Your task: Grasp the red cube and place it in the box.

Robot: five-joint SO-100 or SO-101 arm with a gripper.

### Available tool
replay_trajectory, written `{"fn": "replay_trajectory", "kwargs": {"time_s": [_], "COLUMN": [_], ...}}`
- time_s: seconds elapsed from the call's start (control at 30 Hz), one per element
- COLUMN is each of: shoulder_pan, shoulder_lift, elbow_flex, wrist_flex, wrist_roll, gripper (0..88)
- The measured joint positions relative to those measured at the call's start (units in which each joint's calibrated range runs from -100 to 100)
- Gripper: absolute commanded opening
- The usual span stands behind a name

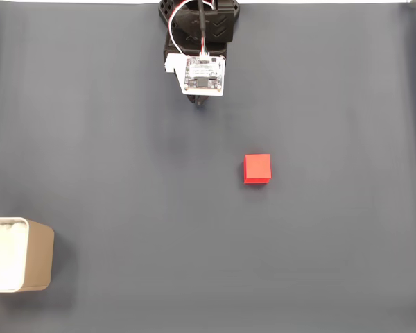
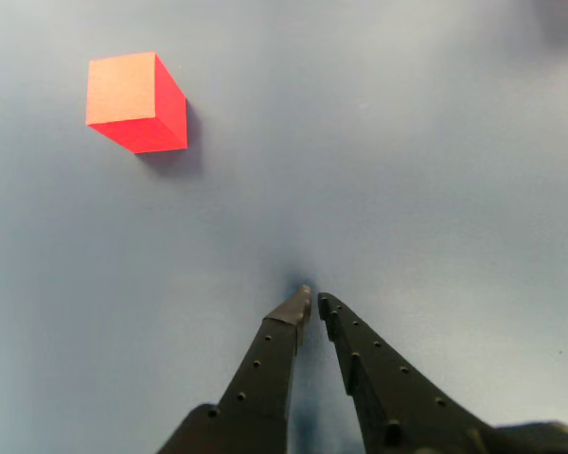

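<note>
Seen from above in the fixed view, the arm (image 1: 197, 41) sits at the top edge of a dark grey mat (image 1: 125, 152), its gripper (image 1: 200, 103) tucked beneath a white circuit board (image 1: 203, 75). The red cube (image 1: 257, 168) lies alone near mid-mat, below and to the right of the arm and well apart from it. The box (image 1: 28, 263) — tan-walled, white-lined — stands at the lower left edge, partly cut off by the frame and far from the cube.

The other view looks along the black fingers (image 2: 265, 369): their tips nearly meet, the jaws closed on nothing, low over the mat. The cube (image 2: 135, 101) sits up and to the left, off the fingers' line.

The likely risk is a closed or off-line approach nudging the cube away instead of straddling it. This close view alone reveals the jaw state; the fixed view alone shows the box and the carry the task appears to require.
</note>
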Motion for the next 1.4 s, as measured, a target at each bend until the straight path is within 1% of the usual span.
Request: {"fn": "replay_trajectory", "kwargs": {"time_s": [0.8, 1.4], "shoulder_pan": [0.0, 0.0], "shoulder_lift": [0.0, 0.61], "elbow_flex": [0.0, -0.9], "wrist_flex": [-0.88, -17.98], "wrist_roll": [0.0, -0.83], "gripper": [0.0, 0.0]}}
